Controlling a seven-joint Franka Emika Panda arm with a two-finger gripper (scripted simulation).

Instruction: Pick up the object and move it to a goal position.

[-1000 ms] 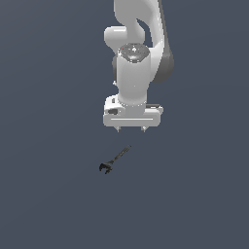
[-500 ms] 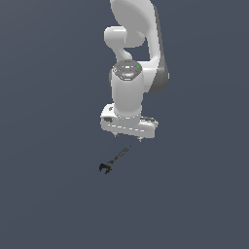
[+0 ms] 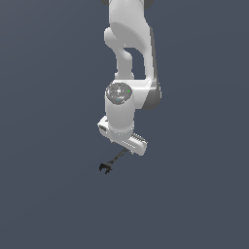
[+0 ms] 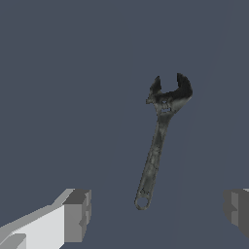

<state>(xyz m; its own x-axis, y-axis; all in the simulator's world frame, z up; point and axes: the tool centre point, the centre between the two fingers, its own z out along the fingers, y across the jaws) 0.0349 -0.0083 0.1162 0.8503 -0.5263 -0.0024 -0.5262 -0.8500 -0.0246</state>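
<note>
In the wrist view the gripper [image 4: 158, 211] shows its 2 grey fingertips [image 4: 78, 215] spread wide, far apart with nothing held between them. The wrench [image 4: 160, 141] lies on the flat dark grey floor [image 4: 58, 97] in the gap between the jaws, its ring end roughly level with the fingertips and nearer the middle of the gap, touching neither one. It is a thin, dark grey-black adjustable wrench with a mottled, worn sheen, a slim straight handle ending in a small hanging hole, and a forked head. No brand, label or writing can be read on it. Its long axis runs away from the jaws, slightly slanted, with the forked head at the far end. In the exterior view the gripper [image 3: 127, 144] hangs low over the handle end of the wrench [image 3: 112, 162], and the forked head points toward the exterior view's lower left.
</note>
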